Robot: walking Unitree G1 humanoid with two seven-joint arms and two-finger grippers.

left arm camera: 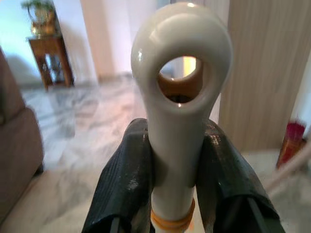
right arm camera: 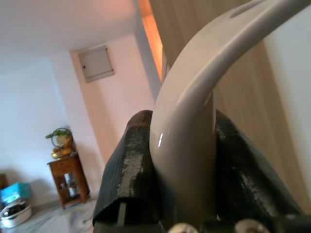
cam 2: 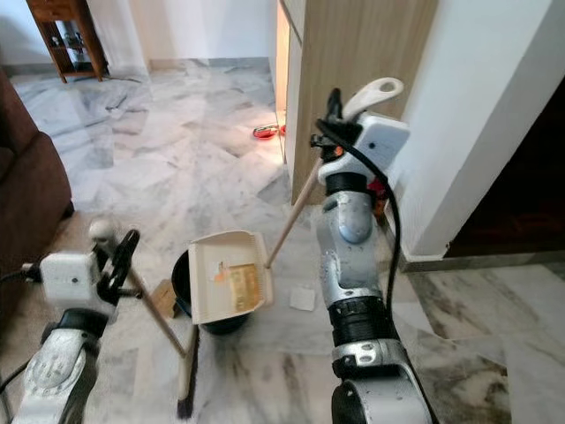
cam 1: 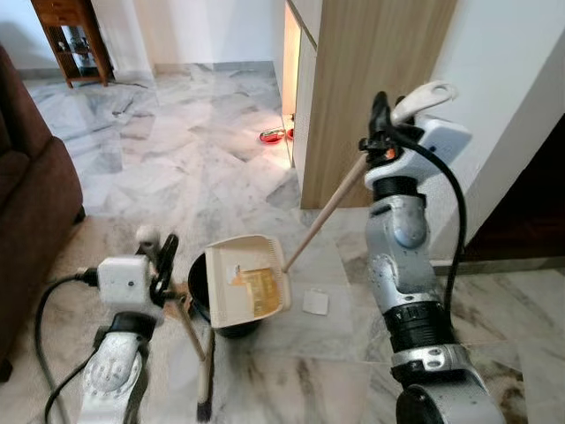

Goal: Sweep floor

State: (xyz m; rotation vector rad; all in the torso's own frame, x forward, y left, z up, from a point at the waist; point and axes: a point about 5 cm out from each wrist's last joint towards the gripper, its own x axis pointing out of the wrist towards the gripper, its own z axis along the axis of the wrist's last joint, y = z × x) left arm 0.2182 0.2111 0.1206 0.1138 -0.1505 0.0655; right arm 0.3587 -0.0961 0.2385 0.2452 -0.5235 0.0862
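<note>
Overhead, the right gripper clamps the dustpan handle, tipping it over the black bin (paper inside) — the left gripper clamps the broom.

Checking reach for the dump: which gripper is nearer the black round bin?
Left. The left gripper, shut on the wooden broom handle, sits nearer the black round bin. The right gripper holds the cream dustpan's long handle, high above and away.
</note>
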